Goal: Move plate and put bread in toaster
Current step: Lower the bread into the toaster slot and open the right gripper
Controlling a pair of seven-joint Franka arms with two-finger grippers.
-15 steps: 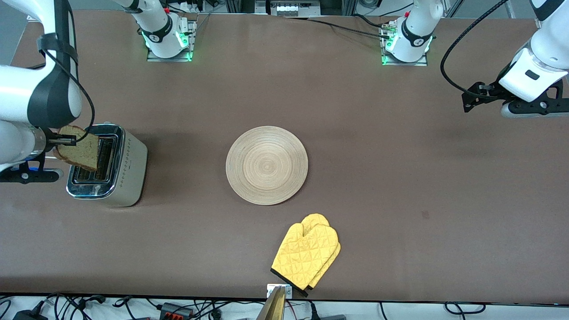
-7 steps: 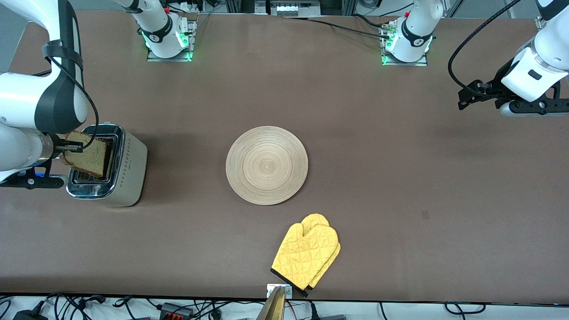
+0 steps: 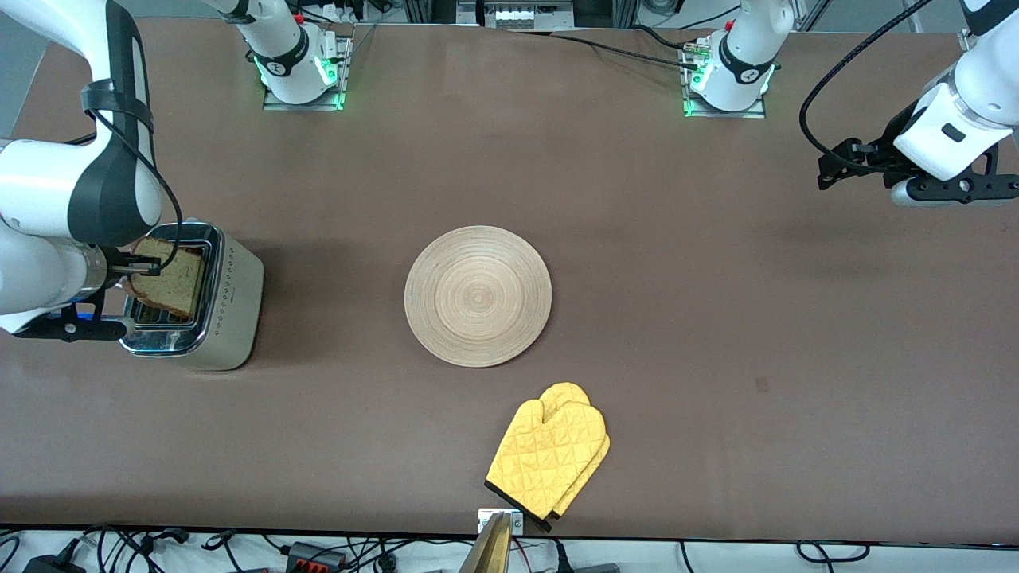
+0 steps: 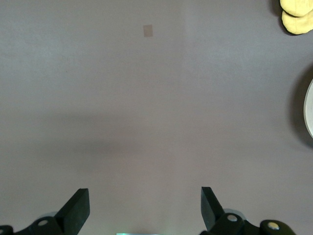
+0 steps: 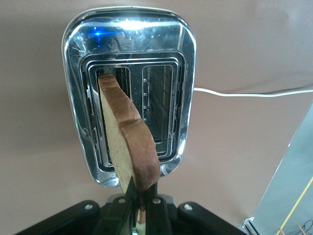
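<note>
My right gripper (image 3: 137, 267) is shut on the top corner of the brown bread slice (image 3: 169, 278) and holds it tilted over the toaster (image 3: 231, 318), which stands at the right arm's end of the table. In the right wrist view the bread (image 5: 128, 142) hangs from the gripper (image 5: 142, 198), its lower edge at the mouth of the slot on the plate's side of the chrome top (image 5: 129, 29). The wooden plate (image 3: 478, 296) lies bare mid-table. My left gripper (image 3: 852, 163) hovers open and empty over the left arm's end; the left wrist view (image 4: 145, 210) shows bare table between its jaws.
A yellow oven mitt (image 3: 549, 458) lies nearer the front camera than the plate; its tip (image 4: 297, 14) and the plate's rim (image 4: 310, 115) show in the left wrist view. The toaster's white cord (image 5: 244, 93) runs toward the table's edge.
My right gripper has carried the bread sideways over the toaster and down toward the slot. My left gripper has drifted slightly away from the front camera.
</note>
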